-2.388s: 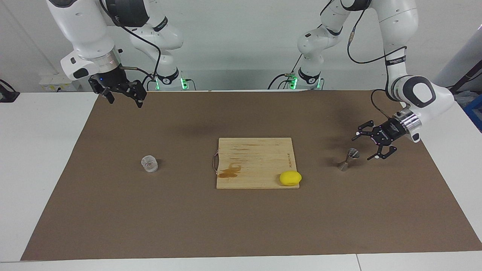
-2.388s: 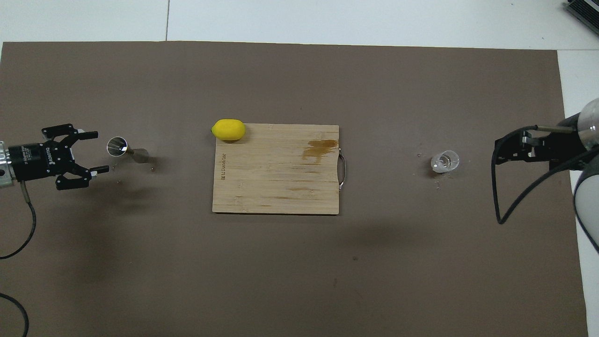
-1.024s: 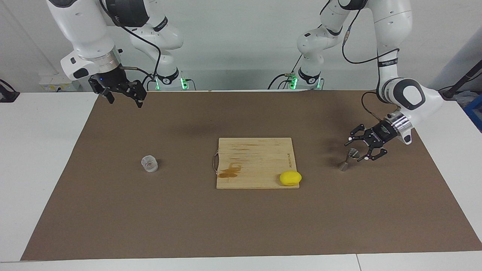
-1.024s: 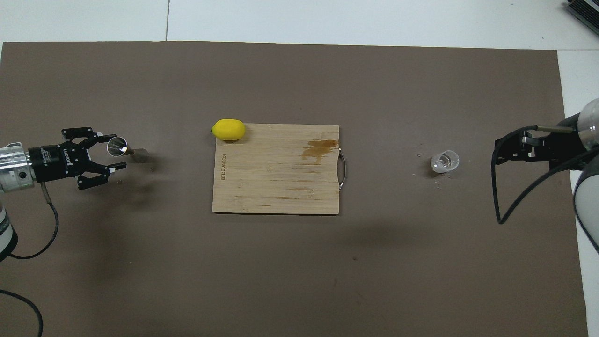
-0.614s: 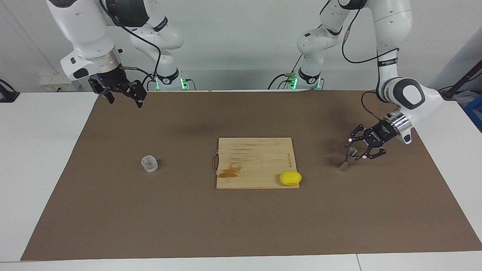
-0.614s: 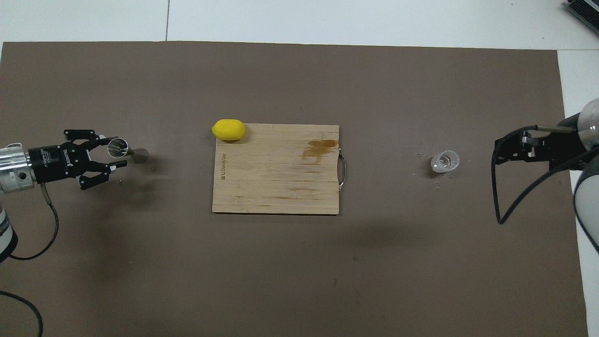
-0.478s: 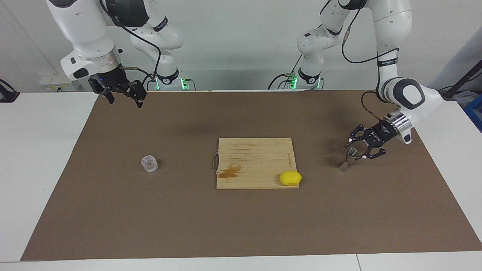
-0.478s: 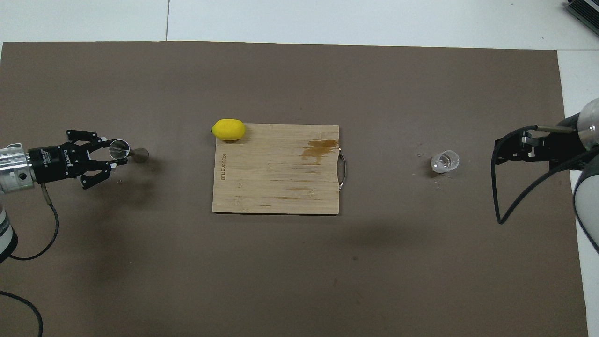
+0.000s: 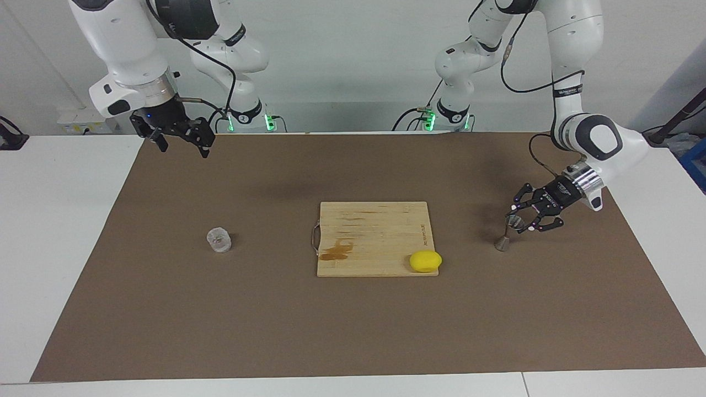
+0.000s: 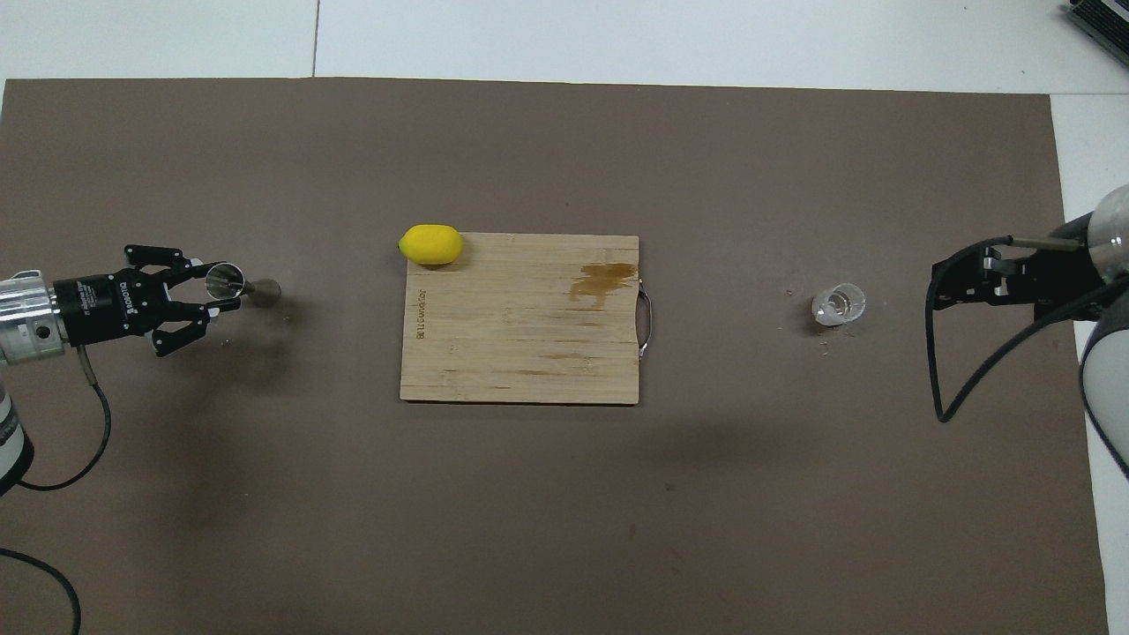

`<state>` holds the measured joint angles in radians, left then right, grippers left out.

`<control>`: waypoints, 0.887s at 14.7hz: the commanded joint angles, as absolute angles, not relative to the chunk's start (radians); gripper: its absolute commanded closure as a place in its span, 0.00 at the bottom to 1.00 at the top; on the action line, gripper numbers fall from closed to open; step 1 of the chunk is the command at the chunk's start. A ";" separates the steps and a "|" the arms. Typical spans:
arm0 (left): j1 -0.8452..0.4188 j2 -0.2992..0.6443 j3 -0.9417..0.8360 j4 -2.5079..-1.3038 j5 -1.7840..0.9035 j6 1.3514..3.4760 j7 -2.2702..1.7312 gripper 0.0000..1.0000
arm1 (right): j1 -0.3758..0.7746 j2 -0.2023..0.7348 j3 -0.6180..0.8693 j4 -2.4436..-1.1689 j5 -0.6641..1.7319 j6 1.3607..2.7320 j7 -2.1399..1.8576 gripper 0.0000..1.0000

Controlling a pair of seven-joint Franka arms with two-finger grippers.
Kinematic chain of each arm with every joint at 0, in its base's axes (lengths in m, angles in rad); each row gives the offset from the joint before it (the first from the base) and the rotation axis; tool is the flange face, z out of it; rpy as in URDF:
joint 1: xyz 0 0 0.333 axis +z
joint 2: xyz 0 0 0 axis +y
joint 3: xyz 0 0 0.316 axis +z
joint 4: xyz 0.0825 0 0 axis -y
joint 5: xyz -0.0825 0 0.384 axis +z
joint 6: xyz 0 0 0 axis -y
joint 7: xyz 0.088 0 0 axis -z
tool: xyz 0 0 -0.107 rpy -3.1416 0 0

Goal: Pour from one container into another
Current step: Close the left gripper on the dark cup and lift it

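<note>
Two containers are set well apart on the brown mat (image 9: 353, 331), at opposite ends of the table. The steel jigger (image 9: 508, 231) is stood toward the left arm's end, and its upper cone is pinched by the left gripper (image 9: 518, 218), whose fingertips are pressed in against the rim from the side. The glass cup (image 9: 219, 240) is stood toward the right arm's end, untouched, with the cutting board (image 9: 375, 220) and a lemon (image 9: 424, 261) lying between the two vessels. The right gripper (image 9: 179, 140) is held spread in the air above the mat's edge by the robots, and that arm is kept waiting. A slip is to be feared, it is judged: the jigger is smooth, tapered and gripped high, so it could be squeezed out of the fingers or tipped on its narrow foot when lifted. Any contents could then be spilled onto the mat. Whether anything is held in either vessel cannot be told.
</note>
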<state>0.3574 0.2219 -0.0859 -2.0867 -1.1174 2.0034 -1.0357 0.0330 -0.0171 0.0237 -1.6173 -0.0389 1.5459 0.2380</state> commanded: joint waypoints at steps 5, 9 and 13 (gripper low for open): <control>0.345 0.195 -0.078 -2.080 -1.192 1.938 -1.031 1.00 | 0.021 -0.037 0.025 -1.638 -0.015 1.548 0.207 0.01; 0.275 0.181 -0.090 -2.037 -1.209 1.917 -1.060 1.00 | 0.021 -0.037 0.023 -1.637 -0.017 1.549 0.207 0.01; 0.123 0.140 -0.089 -2.034 -1.270 1.937 -1.090 1.00 | 0.023 -0.035 0.025 -1.637 -0.017 1.557 0.207 0.01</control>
<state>0.1957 0.1785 -0.1053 -2.0273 -1.2458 1.9261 -1.0557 0.0329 -0.0171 0.0228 -1.6173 -0.0389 1.5459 0.2380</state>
